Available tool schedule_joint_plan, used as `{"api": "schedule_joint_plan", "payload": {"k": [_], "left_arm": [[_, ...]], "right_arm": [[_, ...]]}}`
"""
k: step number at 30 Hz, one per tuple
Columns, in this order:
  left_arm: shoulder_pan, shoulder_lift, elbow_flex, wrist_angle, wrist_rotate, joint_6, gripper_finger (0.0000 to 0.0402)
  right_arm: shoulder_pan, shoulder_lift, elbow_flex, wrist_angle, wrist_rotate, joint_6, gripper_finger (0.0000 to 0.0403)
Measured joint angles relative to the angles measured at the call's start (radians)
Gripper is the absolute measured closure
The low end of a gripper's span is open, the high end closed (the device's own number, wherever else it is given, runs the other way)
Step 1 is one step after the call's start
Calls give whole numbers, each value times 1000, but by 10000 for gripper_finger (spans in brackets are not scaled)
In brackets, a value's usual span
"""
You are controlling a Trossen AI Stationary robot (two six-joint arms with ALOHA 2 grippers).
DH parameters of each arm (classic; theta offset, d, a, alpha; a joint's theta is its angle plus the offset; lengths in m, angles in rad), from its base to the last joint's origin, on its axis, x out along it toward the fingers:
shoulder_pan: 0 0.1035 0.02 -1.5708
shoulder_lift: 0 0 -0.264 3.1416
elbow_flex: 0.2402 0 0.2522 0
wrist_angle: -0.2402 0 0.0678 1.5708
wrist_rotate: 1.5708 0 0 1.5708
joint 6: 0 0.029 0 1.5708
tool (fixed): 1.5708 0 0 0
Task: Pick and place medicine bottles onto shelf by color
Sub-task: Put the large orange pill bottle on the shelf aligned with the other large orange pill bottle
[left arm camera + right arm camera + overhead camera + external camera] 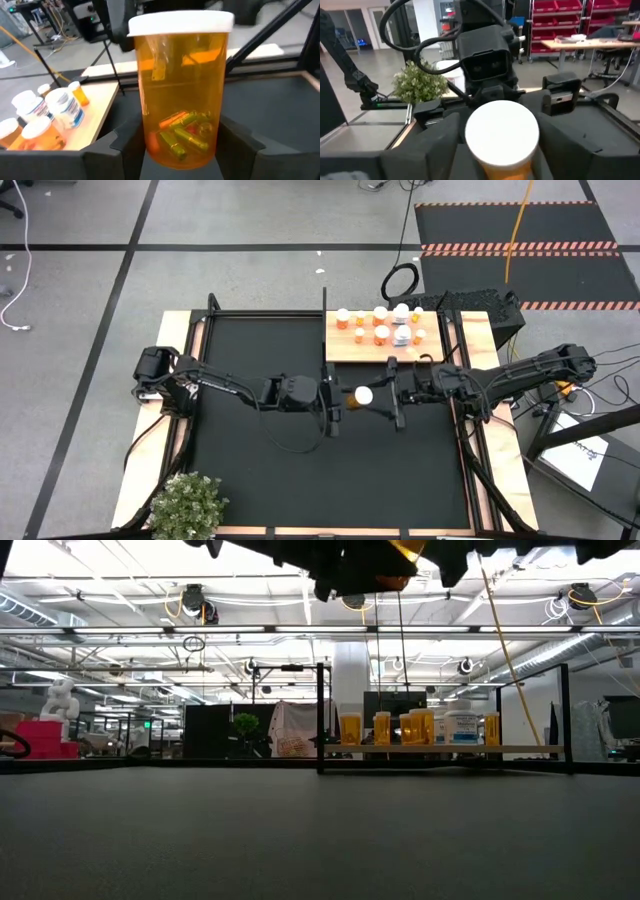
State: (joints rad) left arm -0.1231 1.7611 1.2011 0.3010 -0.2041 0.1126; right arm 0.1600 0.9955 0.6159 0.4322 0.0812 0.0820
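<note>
From above, I saw the white-capped orange medicine bottle (358, 396) held over the black mat (250, 470), between the left gripper (334, 402) and the right gripper (392, 394), near the light-wood shelf (345, 350) carrying other bottles (381, 334). My left wrist camera showed that gripper's fingers (235, 147) clamped on the bottle's base. My right wrist camera showed its fingers (572, 132) flanking the white cap (502, 132); I couldn't tell if they touched it.
</note>
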Motion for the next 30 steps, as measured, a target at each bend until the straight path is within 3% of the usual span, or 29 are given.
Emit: {"api": "schedule_joint_plan", "payload": {"k": [5,9,16,22,30], "left_arm": [[5,-10,0,-100,-11,12,212],[14,-32,0,-234,-11,13,226],[25,-42,-1,-350,-14,-9,208],[26,-42,0,-395,-14,-12,225],[28,-42,0,-442,-14,-14,209]], "right_arm": [[0,0,7,-74,1,33,101],[-1,0,67,-263,70,59,78],[-1,7,109,-431,182,55,74],[-1,51,118,-438,182,44,74],[6,194,212,-493,184,16,71]]}}
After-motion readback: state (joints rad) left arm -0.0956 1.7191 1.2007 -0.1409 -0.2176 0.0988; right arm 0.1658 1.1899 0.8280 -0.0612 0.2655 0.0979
